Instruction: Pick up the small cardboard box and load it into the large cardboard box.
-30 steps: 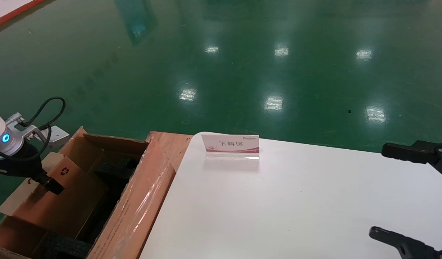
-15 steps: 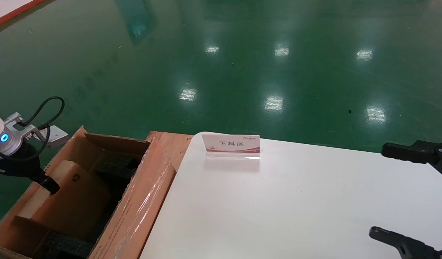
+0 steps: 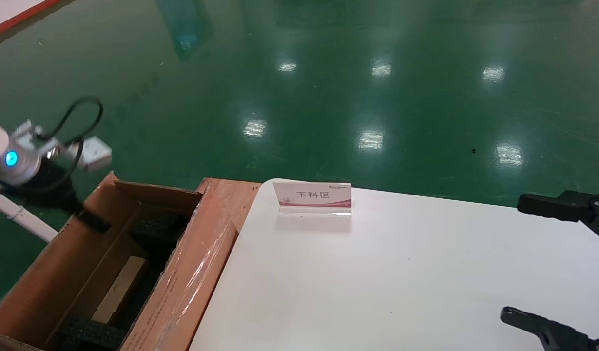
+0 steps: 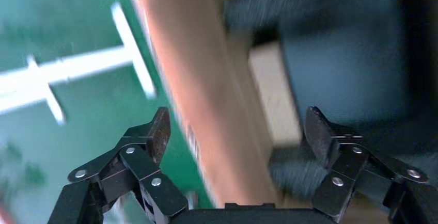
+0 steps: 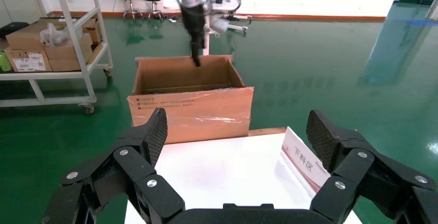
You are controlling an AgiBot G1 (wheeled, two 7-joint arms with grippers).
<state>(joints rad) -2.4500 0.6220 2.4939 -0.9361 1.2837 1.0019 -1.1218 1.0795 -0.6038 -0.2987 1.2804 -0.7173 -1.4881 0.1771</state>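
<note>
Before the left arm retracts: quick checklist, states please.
1. Small box inside the large box: ok, it lies low between the walls.
2. Left gripper released: ok, fingers open, nothing between them.
3. Left gripper clear of the large box: ok in the head view, it is above the far left wall.
4. Small box lying flat: cannot tell, only part of it shows.
5. Right gripper parked: ok, open over the table, beside the sign.

Left gripper [image 4: 237, 133] spread wide, small cardboard box [image 4: 274, 97] below
</note>
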